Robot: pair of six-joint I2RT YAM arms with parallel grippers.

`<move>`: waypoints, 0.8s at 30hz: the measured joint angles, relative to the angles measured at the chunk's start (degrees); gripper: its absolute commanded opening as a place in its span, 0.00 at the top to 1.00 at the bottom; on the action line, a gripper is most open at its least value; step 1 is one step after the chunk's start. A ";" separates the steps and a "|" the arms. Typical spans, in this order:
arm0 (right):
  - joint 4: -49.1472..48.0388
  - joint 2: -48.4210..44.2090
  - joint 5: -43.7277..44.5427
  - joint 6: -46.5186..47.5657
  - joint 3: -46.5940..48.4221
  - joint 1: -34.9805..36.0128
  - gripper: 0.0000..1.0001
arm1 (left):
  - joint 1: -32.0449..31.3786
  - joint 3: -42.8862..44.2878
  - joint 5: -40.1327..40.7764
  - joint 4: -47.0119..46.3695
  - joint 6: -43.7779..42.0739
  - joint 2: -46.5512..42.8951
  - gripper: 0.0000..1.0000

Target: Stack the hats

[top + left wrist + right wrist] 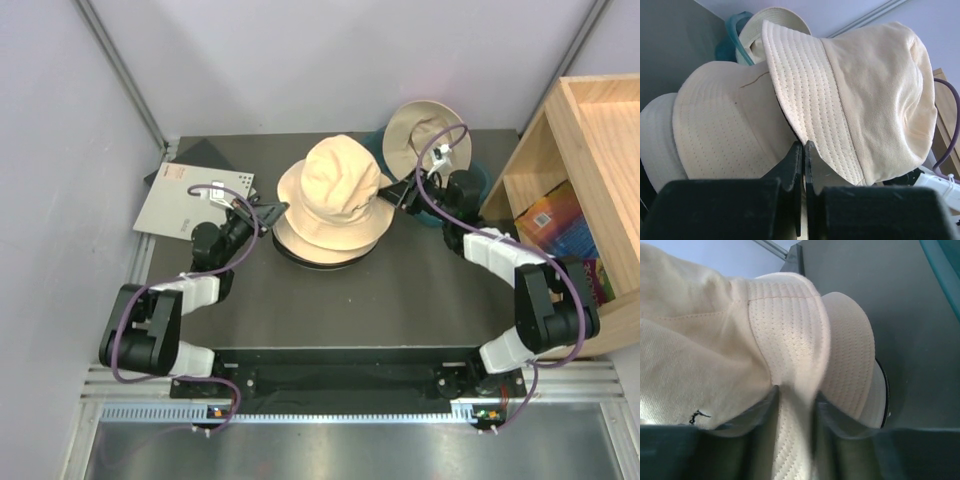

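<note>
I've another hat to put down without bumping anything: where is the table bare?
Bare: the table's near half, bordered by the hat stack behind, the left arm and right arm beside. Crowded: the back, with a grey sheet left, a teal tub and beige hat right, and the left hand pinching the top cream hat's brim, the right hand's fingers parted around it.

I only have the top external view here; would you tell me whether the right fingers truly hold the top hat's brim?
Observer: No. In the right wrist view the brim of the top cream hat passes between the right fingers, which stand parted around it.
Operator: Thank you; and the other side?
Observer: The left fingers are closed together with that brim's edge at their tips, and the brim turns up away from the lower cream hat.
</note>
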State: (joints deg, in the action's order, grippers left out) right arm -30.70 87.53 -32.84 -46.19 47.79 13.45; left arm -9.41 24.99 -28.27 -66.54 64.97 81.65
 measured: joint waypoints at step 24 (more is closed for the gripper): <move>1.11 -3.08 0.63 -0.66 -3.15 0.68 0.86 | 0.00 1.25 8.79 23.06 -3.39 -13.62 1.00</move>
State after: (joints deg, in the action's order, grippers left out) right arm -29.58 84.44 -32.21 -46.85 44.64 14.13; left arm -9.41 26.24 -19.49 -43.48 61.58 68.03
